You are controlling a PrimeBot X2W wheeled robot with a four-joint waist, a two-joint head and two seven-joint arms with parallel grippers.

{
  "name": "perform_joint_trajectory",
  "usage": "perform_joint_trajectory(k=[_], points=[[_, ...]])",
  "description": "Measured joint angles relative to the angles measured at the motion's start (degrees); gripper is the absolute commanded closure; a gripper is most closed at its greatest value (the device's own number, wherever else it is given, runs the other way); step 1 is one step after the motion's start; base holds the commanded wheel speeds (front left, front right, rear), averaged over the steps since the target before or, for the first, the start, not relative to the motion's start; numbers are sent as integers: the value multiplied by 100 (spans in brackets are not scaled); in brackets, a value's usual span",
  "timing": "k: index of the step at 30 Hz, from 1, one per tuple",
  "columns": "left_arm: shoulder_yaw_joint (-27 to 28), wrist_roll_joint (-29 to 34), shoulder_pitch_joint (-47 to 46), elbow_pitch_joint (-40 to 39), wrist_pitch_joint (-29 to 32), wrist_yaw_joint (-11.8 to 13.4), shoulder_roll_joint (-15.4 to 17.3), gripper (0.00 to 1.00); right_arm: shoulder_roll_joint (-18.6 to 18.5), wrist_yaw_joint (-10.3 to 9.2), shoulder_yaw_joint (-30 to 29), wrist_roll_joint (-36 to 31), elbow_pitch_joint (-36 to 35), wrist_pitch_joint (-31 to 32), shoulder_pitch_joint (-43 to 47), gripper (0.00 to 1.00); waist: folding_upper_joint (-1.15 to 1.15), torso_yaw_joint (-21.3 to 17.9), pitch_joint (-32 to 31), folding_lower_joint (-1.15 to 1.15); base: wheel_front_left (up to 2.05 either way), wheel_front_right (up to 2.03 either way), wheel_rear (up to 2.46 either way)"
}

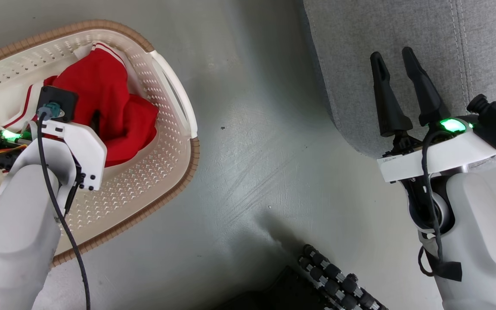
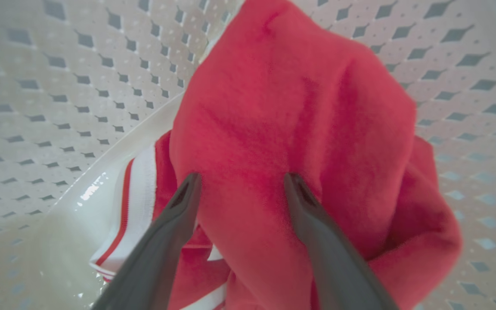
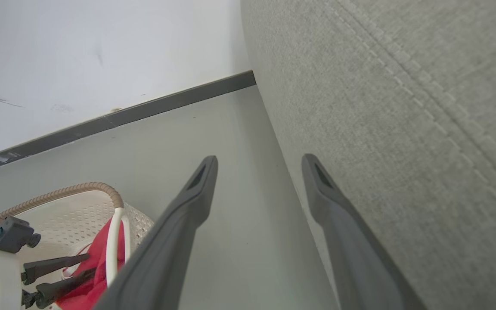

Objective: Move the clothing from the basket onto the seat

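In the head view the basket (image 1: 167,188) sits on the floor (image 1: 252,150) at 9 o'clock, its brown rim curving from 11 round to 7. The clothing (image 1: 110,99) lies inside it, bunched against the wall at 10 o'clock, next to the white handle (image 1: 179,99). It is a red heap, with a white-and-red striped band showing along its 9 o'clock side and another at 12.

The left arm reaches down into the basket over the heap. In the left wrist view the left gripper (image 2: 243,178) stands spread, with a thick red fold rising between its two fingers and nothing pinched. The tips sit at the cloth; whether they press into it cannot be told. The striped band lies at 8 o'clock of the fingers, against the perforated wall.

The seat (image 1: 381,34) fills 1 to 2 o'clock of the head view, grey, with a stitched seam running down near its 3 o'clock side. No red cloth lies on the part that shows. The right gripper (image 1: 391,52) is at 2 o'clock, fingers spread, empty, and pointing toward 12 over the seat's rounded edge. In the right wrist view its fingers frame the gap between floor and seat, and the basket with the red heap shows at 8 o'clock.

A black roller wheel (image 1: 338,284) shows at 5 o'clock of the head view.
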Motion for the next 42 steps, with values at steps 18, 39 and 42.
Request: perform_joint_trajectory(k=[18, 39, 42], points=[[-25, -58, 0, 209, 1, -76, -68, 100, 1, 0, -82, 51, 43, 0, -116, 0, 0, 9, -52, 0, 0, 0, 0], [266, -454, 50, 94, -578, -76, -347, 100, 0, 0, -280, -208, 164, -42, -352, 0, 0, 327, -446, 0, 0, 0, 0], [269, -469, 133, 56, -694, -93, -394, 100, 0, 0, -361, -294, 175, -42, -352, 0, 0, 401, -547, 0, 0, 0, 0]])
